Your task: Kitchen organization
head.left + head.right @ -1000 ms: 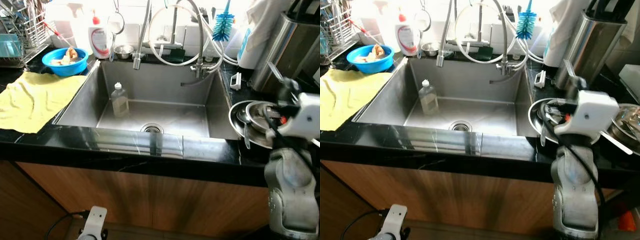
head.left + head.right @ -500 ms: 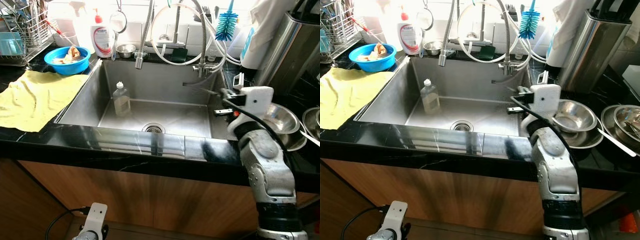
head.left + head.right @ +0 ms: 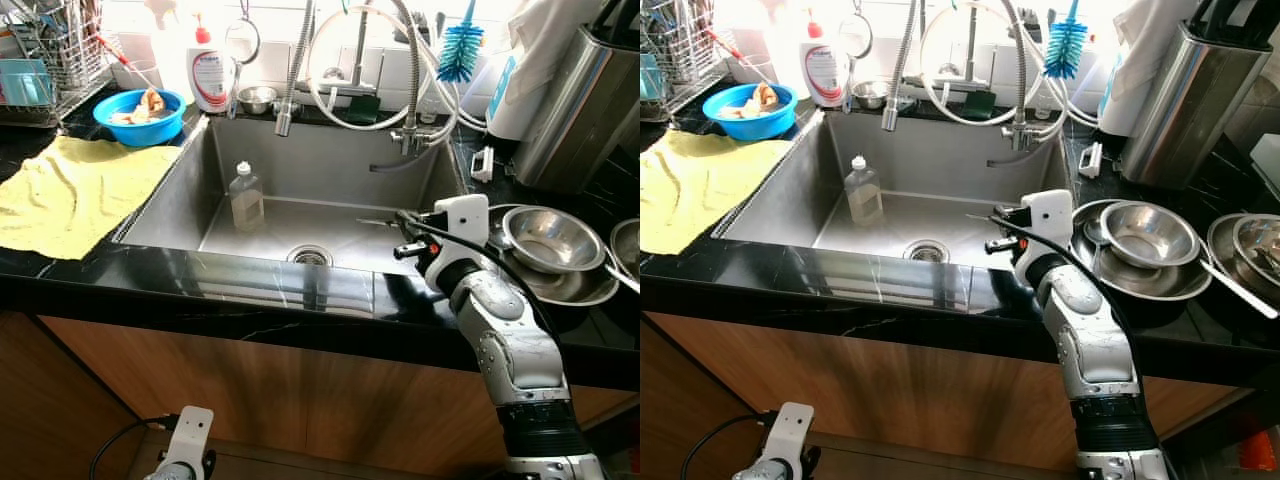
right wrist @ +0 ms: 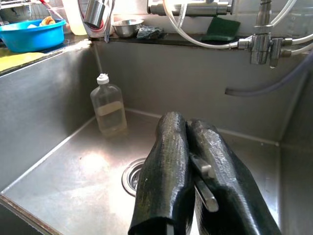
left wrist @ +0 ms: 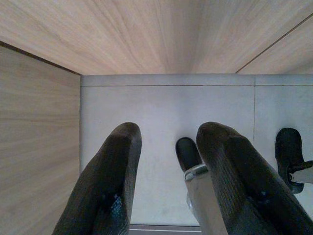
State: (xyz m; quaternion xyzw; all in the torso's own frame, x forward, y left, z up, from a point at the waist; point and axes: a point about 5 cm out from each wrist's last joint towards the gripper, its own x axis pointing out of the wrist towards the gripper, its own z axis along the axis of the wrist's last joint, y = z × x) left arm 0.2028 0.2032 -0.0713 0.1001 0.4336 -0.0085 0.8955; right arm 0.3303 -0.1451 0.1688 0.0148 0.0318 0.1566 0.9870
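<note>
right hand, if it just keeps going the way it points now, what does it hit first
Probably the sink: the right hand, shut on a thin metal utensil, points across the basin toward the far left wall, near the clear bottle. Depth is unclear, so it could meet the bottle first.

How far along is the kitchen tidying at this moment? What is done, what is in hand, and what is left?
Done: steel bowls sit stacked on the counter right of the sink. In hand: the right gripper, fingers shut on a thin metal utensil, is over the sink. Left: a bottle stands in the sink, and a yellow cloth and blue bowl wait on the left counter. The left gripper hangs idle.
</note>
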